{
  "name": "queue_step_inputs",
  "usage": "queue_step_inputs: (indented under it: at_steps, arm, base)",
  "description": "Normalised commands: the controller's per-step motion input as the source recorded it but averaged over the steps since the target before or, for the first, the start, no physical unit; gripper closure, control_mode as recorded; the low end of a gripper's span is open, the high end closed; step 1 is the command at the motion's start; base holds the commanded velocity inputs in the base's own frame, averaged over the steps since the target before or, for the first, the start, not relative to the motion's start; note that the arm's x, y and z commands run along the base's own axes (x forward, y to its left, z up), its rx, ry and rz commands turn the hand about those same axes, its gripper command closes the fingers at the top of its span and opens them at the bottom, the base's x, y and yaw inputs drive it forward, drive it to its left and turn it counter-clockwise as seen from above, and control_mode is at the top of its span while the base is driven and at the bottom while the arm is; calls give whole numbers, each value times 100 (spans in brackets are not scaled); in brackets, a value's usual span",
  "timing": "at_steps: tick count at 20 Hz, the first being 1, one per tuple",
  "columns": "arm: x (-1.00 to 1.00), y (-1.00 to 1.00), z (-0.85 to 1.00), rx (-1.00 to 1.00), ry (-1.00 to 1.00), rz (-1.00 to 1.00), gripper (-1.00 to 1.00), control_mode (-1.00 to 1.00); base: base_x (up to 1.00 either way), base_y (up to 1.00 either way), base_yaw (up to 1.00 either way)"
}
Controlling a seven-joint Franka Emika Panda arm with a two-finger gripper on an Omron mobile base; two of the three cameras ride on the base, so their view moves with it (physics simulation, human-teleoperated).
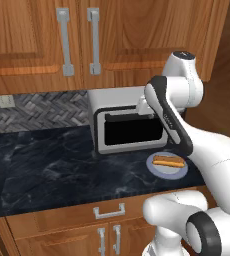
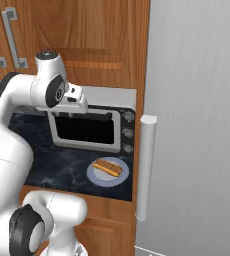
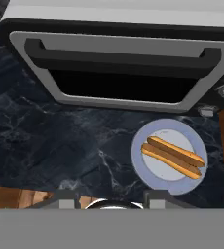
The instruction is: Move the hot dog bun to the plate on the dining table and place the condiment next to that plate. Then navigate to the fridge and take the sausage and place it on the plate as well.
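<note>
The hot dog bun, tan-orange and split lengthwise, lies on a pale blue-grey round dish on the black marbled counter, just in front of the toaster oven's right end. My gripper hangs above the counter before the oven door, up and to the left of the bun; its tips stand apart with nothing between them. The fridge is the tall light grey door at the right, closed, with a long handle. The plate, the dining table, the condiment and the sausage are out of view.
A silver toaster oven with a dark glass door stands at the back of the counter. Wooden wall cabinets hang above it, and drawers and doors sit below. A wooden panel separates the counter from the fridge.
</note>
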Motion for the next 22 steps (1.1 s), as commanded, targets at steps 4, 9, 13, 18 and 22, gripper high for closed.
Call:
queue_step_inputs:
  at_steps: [4,9,13,18,22]
  arm:
    - [-24,0,-5,0,-3,0,-100,-100]
    - [-30,-27,-42,0,-9,4,-100,-100]
    - [-6,-38,-54,0,-2,21,-100,-100]
    - [0,-24,-64,-10,0,25,-100,-100]
    - [0,-20,-65,-15,1,24,-100,-100]
  base:
    - [0,0,0]
    - [0,0,0]
    - [0,0,0]
    - [0,0,0]
    - [0,0,0]
